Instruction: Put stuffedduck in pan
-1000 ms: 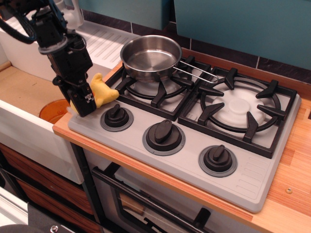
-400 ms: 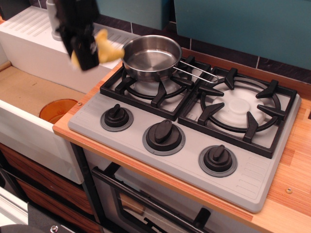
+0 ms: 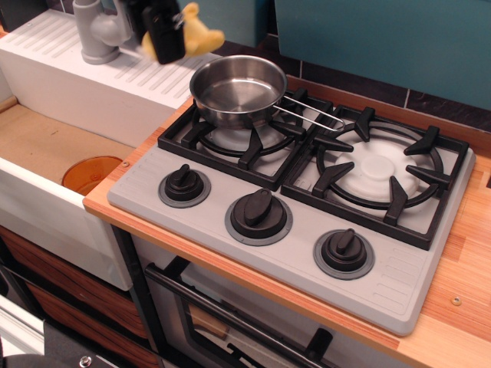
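Note:
The stuffedduck (image 3: 198,34), soft and yellow, hangs in the air at the top left, held by my black gripper (image 3: 170,38). The gripper is shut on it and blurred by motion. Only the duck's yellow body shows on both sides of the fingers; its beak and eyes are hidden. The duck is up and to the left of the pan (image 3: 238,88), apart from it. The pan is round shiny steel, empty, and stands on the back left burner with its wire handle (image 3: 311,115) pointing right.
A grey stove (image 3: 307,230) with two black grates and three black knobs (image 3: 259,215) fills the middle. A white sink (image 3: 46,138) lies to the left with an orange disc (image 3: 92,172) in it and a grey faucet (image 3: 96,34) behind. A teal wall stands behind.
The gripper has lifted the duck from the stove's front left corner, up and to the right, to above and beside the pan's left rim.

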### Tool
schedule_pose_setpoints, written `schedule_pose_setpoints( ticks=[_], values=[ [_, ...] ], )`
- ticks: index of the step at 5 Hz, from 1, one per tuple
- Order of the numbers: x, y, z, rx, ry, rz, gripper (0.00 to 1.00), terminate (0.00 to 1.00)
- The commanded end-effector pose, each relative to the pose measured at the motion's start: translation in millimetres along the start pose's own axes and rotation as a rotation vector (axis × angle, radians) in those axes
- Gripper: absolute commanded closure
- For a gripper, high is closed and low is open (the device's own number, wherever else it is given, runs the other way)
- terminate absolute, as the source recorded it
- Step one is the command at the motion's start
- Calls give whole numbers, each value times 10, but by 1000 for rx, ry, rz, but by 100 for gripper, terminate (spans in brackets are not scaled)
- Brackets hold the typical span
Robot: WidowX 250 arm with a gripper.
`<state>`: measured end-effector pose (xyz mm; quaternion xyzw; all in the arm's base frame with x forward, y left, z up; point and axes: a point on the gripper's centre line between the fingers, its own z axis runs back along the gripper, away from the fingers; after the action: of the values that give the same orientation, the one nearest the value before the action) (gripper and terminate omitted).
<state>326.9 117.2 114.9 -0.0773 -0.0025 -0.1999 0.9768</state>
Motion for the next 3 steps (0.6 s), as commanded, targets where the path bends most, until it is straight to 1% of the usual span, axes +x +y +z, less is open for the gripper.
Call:
schedule_pose_setpoints(
  ticks=[1, 2, 3],
  values=[
    [394, 37, 161, 26, -33, -37, 100, 0],
    [440, 34, 118, 40, -34, -64, 0, 0],
    [429, 31, 114, 38, -32, -72, 0, 0]
  ],
)
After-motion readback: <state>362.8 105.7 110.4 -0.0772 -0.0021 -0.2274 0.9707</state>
